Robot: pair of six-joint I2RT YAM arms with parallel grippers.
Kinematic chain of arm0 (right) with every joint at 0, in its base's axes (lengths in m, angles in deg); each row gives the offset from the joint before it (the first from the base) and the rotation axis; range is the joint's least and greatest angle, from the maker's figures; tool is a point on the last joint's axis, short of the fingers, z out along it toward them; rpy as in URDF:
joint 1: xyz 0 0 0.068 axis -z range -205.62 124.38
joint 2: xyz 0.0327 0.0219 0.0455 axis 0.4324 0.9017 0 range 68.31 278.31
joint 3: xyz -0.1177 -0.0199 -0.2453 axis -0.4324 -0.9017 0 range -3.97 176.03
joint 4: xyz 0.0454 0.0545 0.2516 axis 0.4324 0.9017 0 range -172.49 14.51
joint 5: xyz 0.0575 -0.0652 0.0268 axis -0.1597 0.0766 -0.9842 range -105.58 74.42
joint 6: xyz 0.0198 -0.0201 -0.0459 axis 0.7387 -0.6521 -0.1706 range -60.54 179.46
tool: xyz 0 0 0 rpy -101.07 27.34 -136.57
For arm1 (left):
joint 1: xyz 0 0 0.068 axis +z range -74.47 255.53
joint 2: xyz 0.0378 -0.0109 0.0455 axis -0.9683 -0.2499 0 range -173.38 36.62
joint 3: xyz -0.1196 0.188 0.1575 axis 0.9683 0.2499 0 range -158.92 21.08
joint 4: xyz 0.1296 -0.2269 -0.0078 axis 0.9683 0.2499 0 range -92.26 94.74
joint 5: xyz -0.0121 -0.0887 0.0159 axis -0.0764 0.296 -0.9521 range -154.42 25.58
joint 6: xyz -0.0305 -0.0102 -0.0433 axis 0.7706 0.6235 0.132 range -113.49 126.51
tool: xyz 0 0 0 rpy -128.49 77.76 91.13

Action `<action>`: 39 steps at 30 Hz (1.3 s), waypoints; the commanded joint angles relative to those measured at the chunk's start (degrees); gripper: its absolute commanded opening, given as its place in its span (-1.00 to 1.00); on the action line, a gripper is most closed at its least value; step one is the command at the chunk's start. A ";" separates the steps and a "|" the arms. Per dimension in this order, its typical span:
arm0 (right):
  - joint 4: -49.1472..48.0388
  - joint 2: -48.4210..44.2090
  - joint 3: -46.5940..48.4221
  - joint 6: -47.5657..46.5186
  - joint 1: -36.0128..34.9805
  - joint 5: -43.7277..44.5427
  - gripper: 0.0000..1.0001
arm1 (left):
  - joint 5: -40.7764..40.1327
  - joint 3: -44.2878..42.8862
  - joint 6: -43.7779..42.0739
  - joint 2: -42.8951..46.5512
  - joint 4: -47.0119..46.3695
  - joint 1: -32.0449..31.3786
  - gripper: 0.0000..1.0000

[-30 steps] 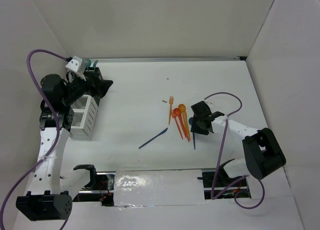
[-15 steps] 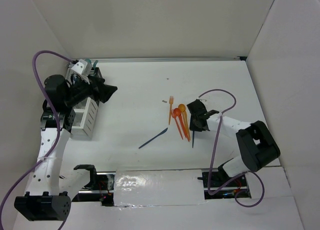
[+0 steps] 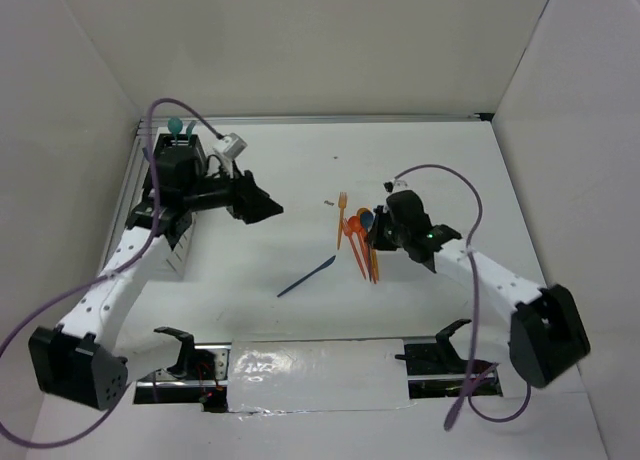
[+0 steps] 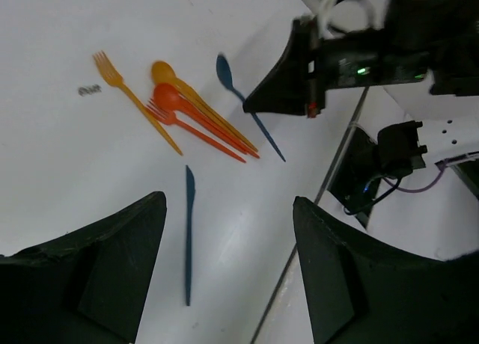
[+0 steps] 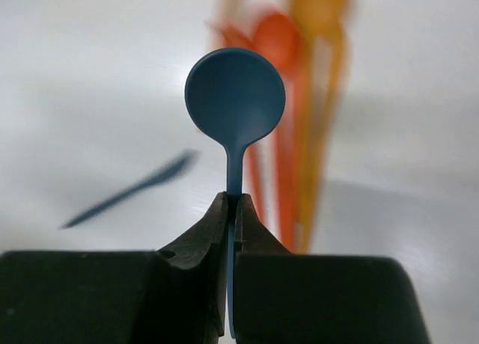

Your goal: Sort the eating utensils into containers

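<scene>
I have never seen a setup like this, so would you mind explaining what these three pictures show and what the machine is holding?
These are two robot arms bolted at the near edge of a white table, each ending in a two-finger gripper. The overhead view looks down from behind them. The other two pictures come from cameras on the wrists, so each shows its own black fingers. On the table lie a cluster of orange forks and spoons and a dark blue knife. The right gripper is shut on the handle of a dark blue spoon. The left gripper is open and holds nothing. A white slotted bin sits at the left, partly hidden by the left arm.
</scene>
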 commanded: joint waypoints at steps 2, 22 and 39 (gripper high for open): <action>-10.74 -11.38 2.66 -8.75 -1.17 -13.26 -1.00 | -3.85 -3.85 6.74 -8.31 -0.71 -6.09 0.62; -3.00 -3.91 16.64 -16.76 -7.67 -16.09 -1.00 | -18.61 -25.39 12.65 -30.83 3.59 -16.48 0.48; 0.43 -0.84 19.62 -17.64 -8.90 -7.48 -0.99 | -26.96 -27.95 9.13 -32.07 6.76 -22.64 -0.68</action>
